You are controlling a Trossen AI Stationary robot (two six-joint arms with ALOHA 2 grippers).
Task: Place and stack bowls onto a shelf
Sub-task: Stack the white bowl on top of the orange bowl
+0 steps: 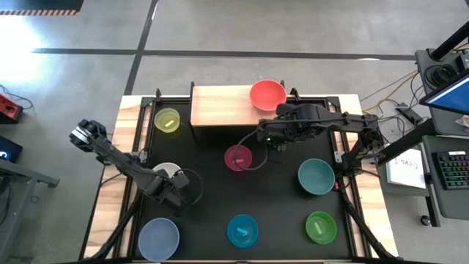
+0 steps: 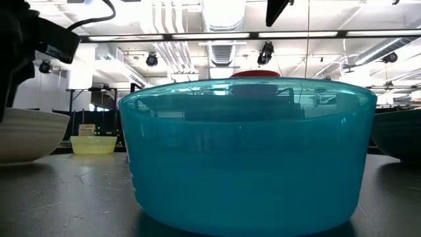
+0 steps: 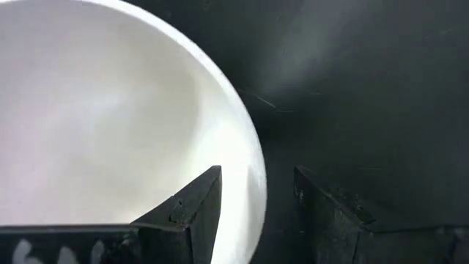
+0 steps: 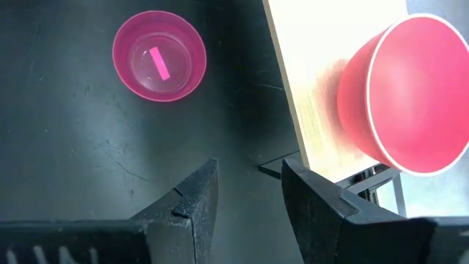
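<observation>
The bowls look like smooth, glossy plastic: the blue one (image 2: 247, 155) is translucent. The shelf (image 1: 220, 106) is pale wood (grain visible), the table (image 1: 282, 187) matt black, faintly scratched.

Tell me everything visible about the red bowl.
The red bowl is fairly large, round and smooth, plastic by its look, with a thin pale edge along its rim. It stands upright and looks empty on the right end of the pale wooden shelf, its side slightly overhanging the back edge. Only the shelf touches it. The right claw hangs open past the shelf's front edge, apart from it.
</observation>
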